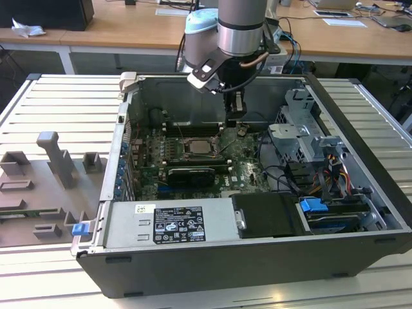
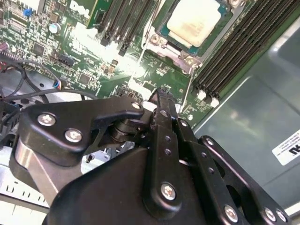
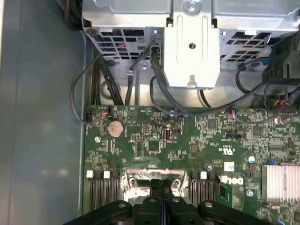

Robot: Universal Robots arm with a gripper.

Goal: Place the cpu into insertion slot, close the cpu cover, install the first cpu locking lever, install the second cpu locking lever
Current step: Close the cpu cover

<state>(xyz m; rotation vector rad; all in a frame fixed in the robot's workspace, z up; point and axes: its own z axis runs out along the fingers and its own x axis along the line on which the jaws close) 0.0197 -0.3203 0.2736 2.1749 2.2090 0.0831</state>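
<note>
Tool [image 1: 235,123]: hangs from the arm in the upper middle of the exterior view, inside the open computer case [image 1: 360,122]. Its fingers [image 3: 153,188] are pressed together with nothing between them (plainest in the first wrist view).
Cpu [image 1: 197,147]: seated in the insertion slot [image 1: 187,143] at the centre of the exterior view, pale metal top up.
Cpu cover [image 2: 174,46]: lies flat as a silvery frame around the chip.
Lever [image 2: 186,93]: a thin metal rod running from the frame's corner toward the tool; I cannot tell if it is latched.
Tool and cpu: near but apart, with the tool to the exterior view's right of the slot, over the green board [image 1: 248,168].
Bench [image 1: 58,96]: carries the case, with grey fixture blocks [image 1: 58,158] at the middle left.
</note>
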